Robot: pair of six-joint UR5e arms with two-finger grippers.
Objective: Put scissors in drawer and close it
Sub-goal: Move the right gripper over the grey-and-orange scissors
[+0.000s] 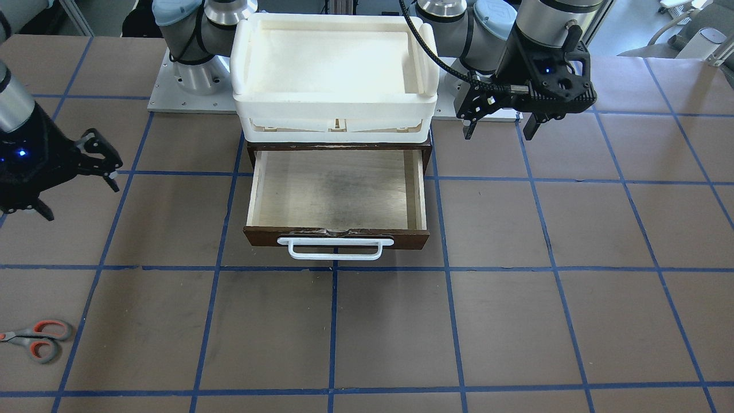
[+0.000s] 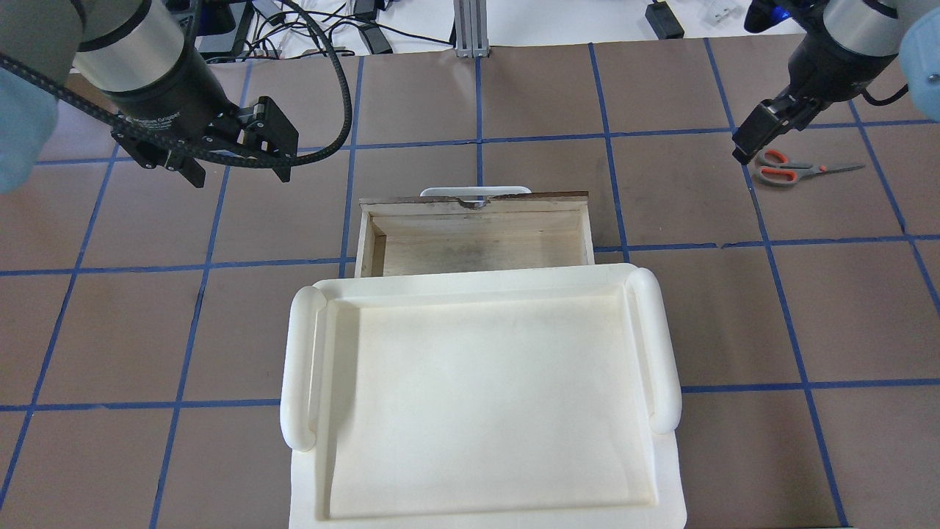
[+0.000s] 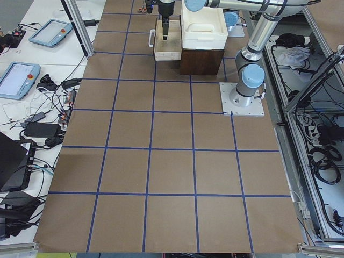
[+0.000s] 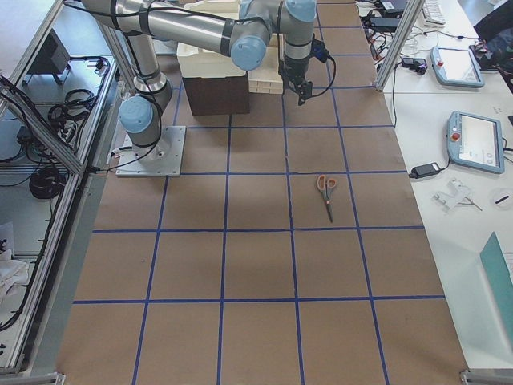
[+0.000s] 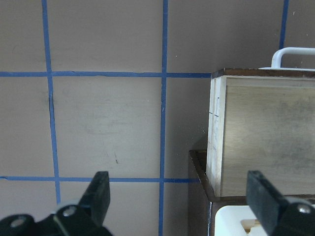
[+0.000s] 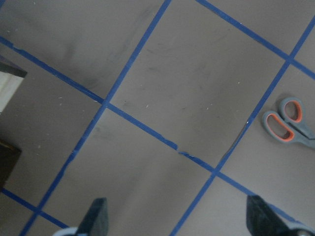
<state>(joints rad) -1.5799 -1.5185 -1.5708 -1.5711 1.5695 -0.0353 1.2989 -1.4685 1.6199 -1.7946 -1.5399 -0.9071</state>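
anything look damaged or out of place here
The drawer has a chipped notch in the top edge of its dark front, at the middle, just above the white handle. Otherwise nothing stands out; the scissors lie flat, well away from it.

drawer open, scissors lying well apart

brown table, blue tape grid
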